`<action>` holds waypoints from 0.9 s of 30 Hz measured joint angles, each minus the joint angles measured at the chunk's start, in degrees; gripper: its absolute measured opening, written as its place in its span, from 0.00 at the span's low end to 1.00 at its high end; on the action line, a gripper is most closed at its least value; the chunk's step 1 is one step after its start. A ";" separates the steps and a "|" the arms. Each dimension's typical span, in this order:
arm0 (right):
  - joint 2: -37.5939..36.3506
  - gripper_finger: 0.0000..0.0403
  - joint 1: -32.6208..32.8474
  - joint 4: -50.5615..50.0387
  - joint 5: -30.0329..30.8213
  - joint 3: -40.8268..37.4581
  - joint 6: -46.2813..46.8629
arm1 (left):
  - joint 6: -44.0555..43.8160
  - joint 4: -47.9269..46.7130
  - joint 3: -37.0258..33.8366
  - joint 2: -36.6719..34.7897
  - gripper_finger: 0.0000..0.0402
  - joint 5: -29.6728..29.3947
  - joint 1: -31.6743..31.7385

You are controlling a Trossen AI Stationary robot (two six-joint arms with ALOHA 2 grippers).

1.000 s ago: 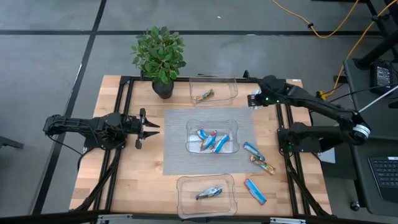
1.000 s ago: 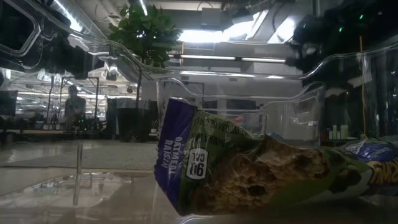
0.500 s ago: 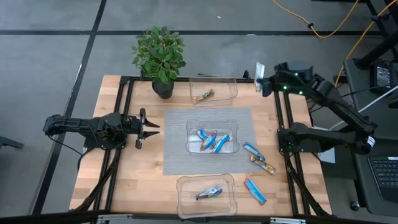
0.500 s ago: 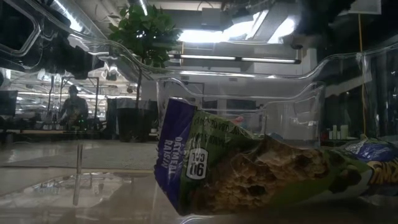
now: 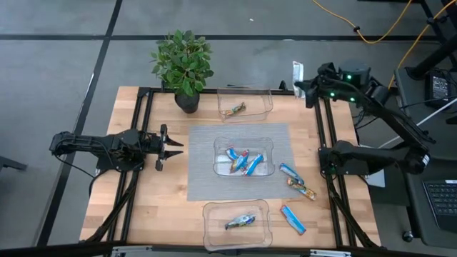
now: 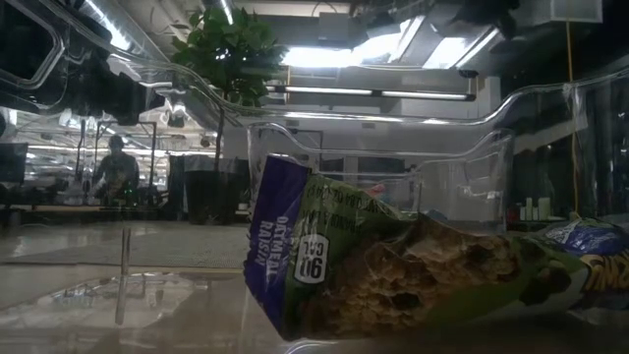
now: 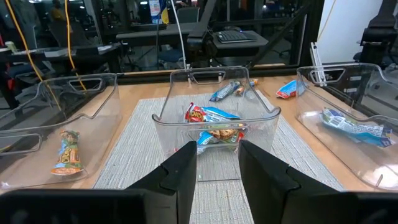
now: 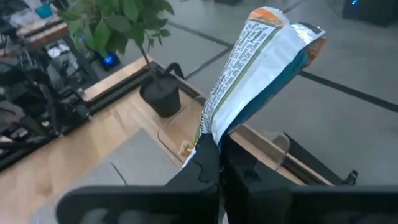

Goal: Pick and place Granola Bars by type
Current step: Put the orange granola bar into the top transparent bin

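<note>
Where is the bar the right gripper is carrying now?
The silvery-blue wrapped bar is pinched in the right gripper, raised at the table's far right corner, beside the far clear plastic bin.

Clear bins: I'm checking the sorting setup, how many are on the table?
3. The far bin sits beside the plant, the middle bin on the grey mat, the near bin at the table's front edge.

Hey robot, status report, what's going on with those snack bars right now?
Right gripper shut on a granola bar, beyond the table's far right corner. Left gripper open, idle, left of the middle bin. Nothing blocking.
</note>
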 joint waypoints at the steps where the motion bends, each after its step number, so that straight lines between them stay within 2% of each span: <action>1: 0.69 0.01 0.00 0.26 -0.18 0.00 -0.30 | -0.01 0.00 0.00 0.01 0.28 -0.01 -0.02; 15: 15.61 0.01 0.00 13.67 -12.08 0.99 -9.20 | 0.00 0.00 -0.01 0.01 0.28 -0.02 -0.01; 21: 23.88 0.01 -0.07 10.30 -12.13 10.28 -17.41 | -0.01 0.00 -0.01 -0.01 0.28 0.00 -0.01; 27: 31.56 0.01 -0.04 2.12 -12.15 20.60 -26.06 | 0.00 0.00 0.00 -0.01 0.28 -0.01 -0.02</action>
